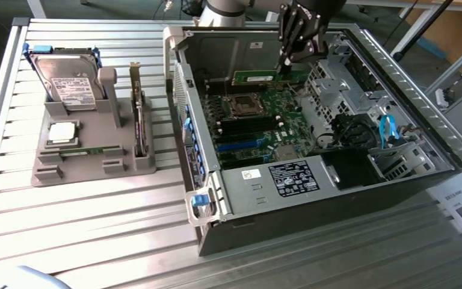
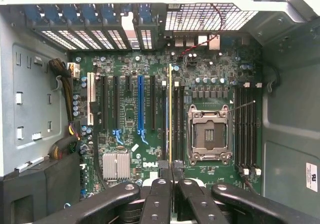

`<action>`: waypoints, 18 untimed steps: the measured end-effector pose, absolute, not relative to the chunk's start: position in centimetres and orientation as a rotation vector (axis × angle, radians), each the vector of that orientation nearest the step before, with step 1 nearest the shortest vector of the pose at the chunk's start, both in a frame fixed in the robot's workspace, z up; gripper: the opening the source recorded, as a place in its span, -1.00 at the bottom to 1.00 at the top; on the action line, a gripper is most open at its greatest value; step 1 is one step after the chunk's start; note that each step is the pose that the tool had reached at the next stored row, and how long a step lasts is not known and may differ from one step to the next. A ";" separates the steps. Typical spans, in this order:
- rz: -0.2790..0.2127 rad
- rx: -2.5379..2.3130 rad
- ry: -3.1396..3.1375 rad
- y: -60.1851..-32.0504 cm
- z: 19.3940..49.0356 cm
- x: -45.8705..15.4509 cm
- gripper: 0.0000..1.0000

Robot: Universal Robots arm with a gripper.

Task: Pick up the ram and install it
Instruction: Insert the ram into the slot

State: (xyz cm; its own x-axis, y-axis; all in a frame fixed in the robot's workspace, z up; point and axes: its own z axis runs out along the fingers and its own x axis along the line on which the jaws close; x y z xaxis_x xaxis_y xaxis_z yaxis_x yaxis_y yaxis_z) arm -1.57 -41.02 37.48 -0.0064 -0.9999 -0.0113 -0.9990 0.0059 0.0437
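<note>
Green ram (image 1: 254, 77) gripped in pincer (image 1: 289, 62), edge toward motherboard (image 1: 283, 99)

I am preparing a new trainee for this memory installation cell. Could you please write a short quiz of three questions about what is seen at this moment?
1. True or false: the gripper is shut on the ram.
2. Relative to the open case, the ram is: A. lying beside it; B. held over its motherboard; C. lying beneath it.
3. Fill in: the silver processor chip lies in the grey ___ beside the case.

Key: 1 true; 2 B; 3 holder.
</note>
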 end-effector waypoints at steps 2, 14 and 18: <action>-0.061 2.198 -2.212 -41.0 37.4 -1.6 -0.77; -0.061 2.198 -2.212 -41.0 36.2 -1.6 -0.77; -0.061 2.198 -2.212 -41.0 35.6 -1.6 -0.77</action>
State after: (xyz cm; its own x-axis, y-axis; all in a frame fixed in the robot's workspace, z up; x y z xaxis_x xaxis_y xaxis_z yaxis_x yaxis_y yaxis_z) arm -1.57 -41.03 35.60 -0.0064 -0.9999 -0.0112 -0.9990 0.0059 0.0438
